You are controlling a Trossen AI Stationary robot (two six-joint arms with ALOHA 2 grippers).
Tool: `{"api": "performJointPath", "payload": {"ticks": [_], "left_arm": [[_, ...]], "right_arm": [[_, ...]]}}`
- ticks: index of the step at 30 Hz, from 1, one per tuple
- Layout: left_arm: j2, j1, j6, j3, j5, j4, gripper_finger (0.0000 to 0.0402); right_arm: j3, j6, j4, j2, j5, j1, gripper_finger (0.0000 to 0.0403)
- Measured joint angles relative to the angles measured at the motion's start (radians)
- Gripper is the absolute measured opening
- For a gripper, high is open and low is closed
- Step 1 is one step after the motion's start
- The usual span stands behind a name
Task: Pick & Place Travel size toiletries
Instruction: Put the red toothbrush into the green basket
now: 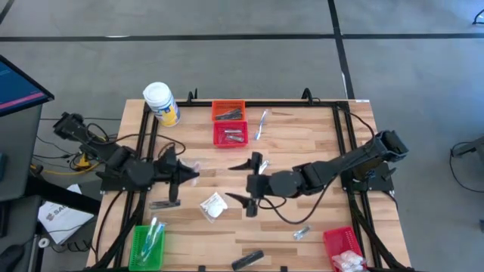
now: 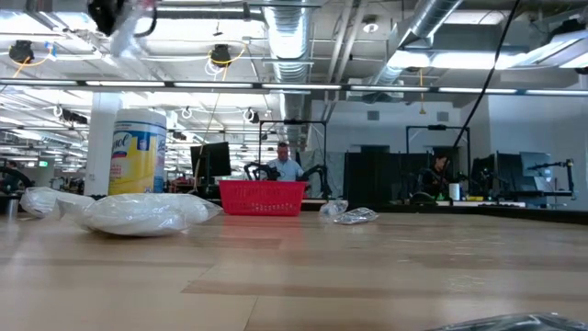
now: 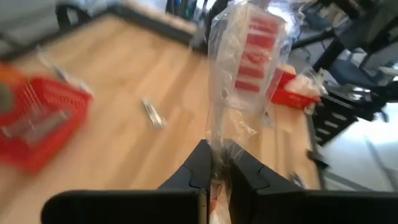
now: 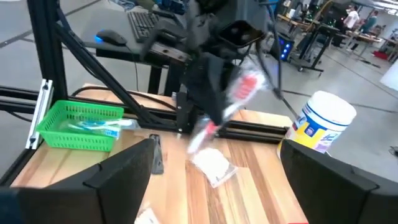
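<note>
My left gripper [image 1: 184, 172] is shut on a clear-plastic stick pack with red print [image 3: 247, 56] and holds it above the table's left middle; the right wrist view shows the pack [image 4: 239, 93] in the air. My right gripper [image 1: 251, 183] hovers open at the table's middle, its fingers spread wide, facing a white packet [image 1: 213, 205] that lies flat on the wood. A dark slim tube [image 1: 165, 204] lies beside that packet. Another dark tube [image 1: 247, 259], a silver sachet [image 1: 301, 233] and a clear stick [image 1: 261, 125] lie loose on the table. My left gripper pinches the clear pack between its two fingers [image 3: 200, 169] near its middle. The rest of the pack sticks out on both sides of the fingers. The pack is lifted clear of the table and sits tilted in the hold.
A green basket [image 1: 147, 245] holding clear sticks stands at the near left corner, and a red basket [image 1: 344, 249] with white packets at the near right. An orange basket [image 1: 228, 111] and a second red basket [image 1: 231, 134] sit at the far edge beside the white jar [image 1: 161, 103].
</note>
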Motion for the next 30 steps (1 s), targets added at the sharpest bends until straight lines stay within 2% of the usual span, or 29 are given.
{"api": "performJointPath", "payload": {"ticks": [4, 8, 15, 26, 30], "left_arm": [[0.010, -0.057, -0.187, 0.022, 0.049, -0.099, 0.0010], [0.016, -0.133, -0.339, 0.023, 0.093, -0.120, 0.0010], [0.046, -0.321, -0.620, 0.024, 0.095, -0.127, 0.0010], [0.220, -0.628, -1.214, 0.024, 0.147, -0.130, 0.0010], [0.284, -0.708, -1.373, 0.024, 0.152, -0.133, 0.0010]], "right_arm": [[0.000, 0.003, -0.026, 0.000, 0.000, -0.014, 0.0339], [0.000, 0.003, -0.048, 0.001, 0.000, -0.018, 0.0339], [0.000, 0.010, -0.049, 0.001, 0.000, -0.017, 0.0338], [0.000, 0.029, -0.051, 0.002, 0.000, -0.022, 0.0338], [0.000, 0.051, -0.051, 0.002, 0.000, -0.022, 0.0337]]}}
